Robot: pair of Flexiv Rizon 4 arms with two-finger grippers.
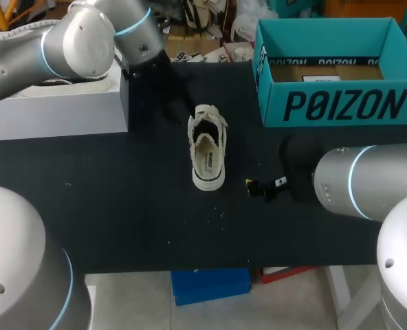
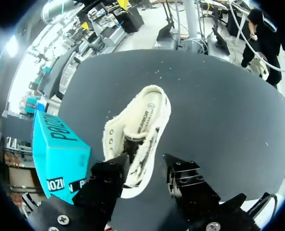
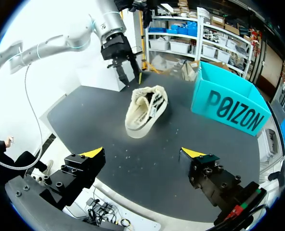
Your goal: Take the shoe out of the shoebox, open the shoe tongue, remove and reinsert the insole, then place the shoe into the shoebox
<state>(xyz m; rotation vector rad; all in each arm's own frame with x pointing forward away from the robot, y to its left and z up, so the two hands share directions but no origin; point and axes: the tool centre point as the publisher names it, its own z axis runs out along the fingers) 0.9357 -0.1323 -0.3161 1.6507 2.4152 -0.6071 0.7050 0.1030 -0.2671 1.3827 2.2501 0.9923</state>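
watching from beside the black surface, i see the cream shoe out of its box, sitting upright on its sole in the open, with the left claw at one end of it and the right claw off to one side.

the left claw hangs just over the end of the shoe that has the lace holes. its two dark fingers are spread apart, one on each side of that end. from the right wrist view the left claw sits a little above and behind the shoe and grips nothing. the shoe's mouth gapes upward and the printed insole shows inside, at the end farther from this claw.

the right claw is wide open, with its yellow tips far apart and only bare surface between them. the shoe lies ahead of it, well apart.

the teal shoebox stands open, ahead of the right claw and off to one side. it is apart from the shoe, and its brown floor shows. from the left claw it is just beside the fingers, and in the right wrist view it stands to the side of the shoe.

an open white shoebox sits by the left arm. pale specks dot the surface near the shoe.
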